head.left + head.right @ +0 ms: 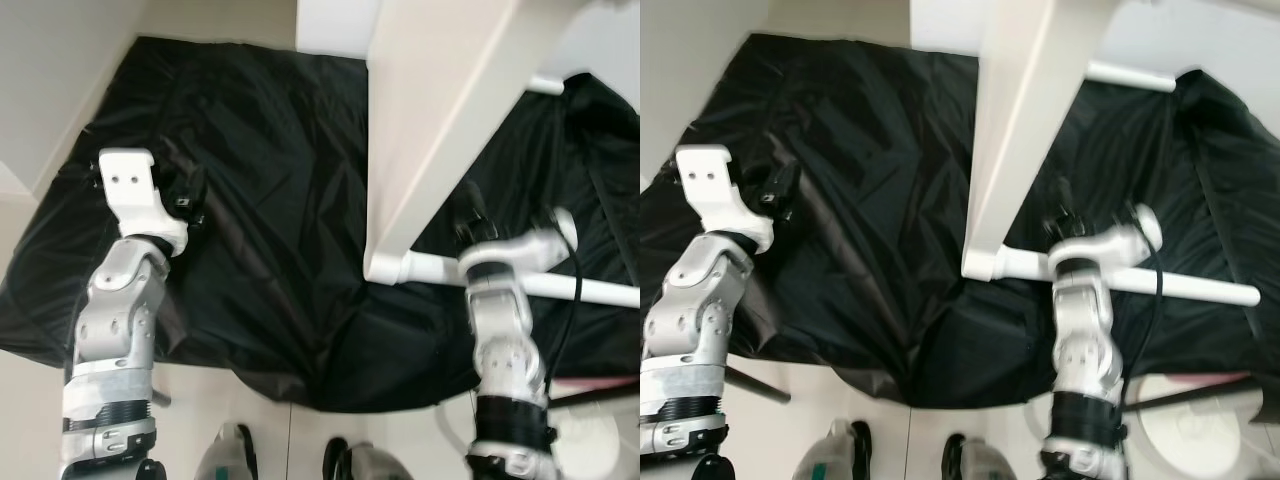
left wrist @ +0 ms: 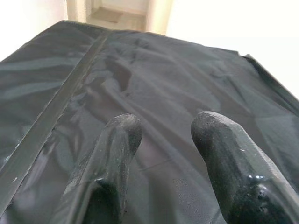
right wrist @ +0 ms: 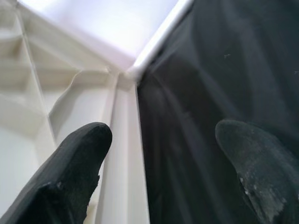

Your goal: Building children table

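A white children's table stands tipped on its edge on a black cloth (image 1: 280,230). Its top panel (image 1: 440,110) rises toward me. One white round leg (image 1: 590,290) lies level along the cloth from the lower corner. A second leg (image 1: 545,85) sticks out at the upper right. My right gripper (image 1: 470,215) is open at that lower corner. In the right wrist view its fingers (image 3: 79,154) are spread, with the ribbed underside (image 3: 42,93) on one side and cloth on the other. My left gripper (image 1: 185,200) is open and hovers over bare cloth (image 2: 154,79) at the left.
The pale floor (image 1: 30,400) surrounds the cloth, with a white wall at the left. My feet (image 1: 225,455) stand at the cloth's near edge. A white round object (image 1: 600,440) lies at the bottom right. A thin dark rod (image 1: 750,385) lies by my left arm.
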